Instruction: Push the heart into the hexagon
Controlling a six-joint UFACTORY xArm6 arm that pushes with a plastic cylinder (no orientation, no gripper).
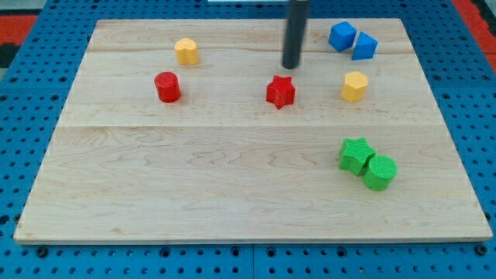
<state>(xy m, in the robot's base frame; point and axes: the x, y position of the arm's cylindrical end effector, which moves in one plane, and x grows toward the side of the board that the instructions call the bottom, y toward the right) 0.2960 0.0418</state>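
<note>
- Heart (186,51): I take it to be the yellow block near the board's (232,194) top left, though its shape is hard to read at this size. It stands free, just up and right of the red cylinder (167,87).
- Hexagon (354,86): the other yellow block, well apart on the view's right, below the two blue blocks (353,40).
- My tip (291,67) is between them, just above the red star (280,91), not touching any block.
- Jaws: none on this arm, only the rod, so nothing is gripped.
- To do this well, circle above the heart to its left side, then push right and slightly down.
- Watch the star: it sits close to that line, so pass the heart just above it.
- Keep the push centred, or the heart will likely spin off.
</note>
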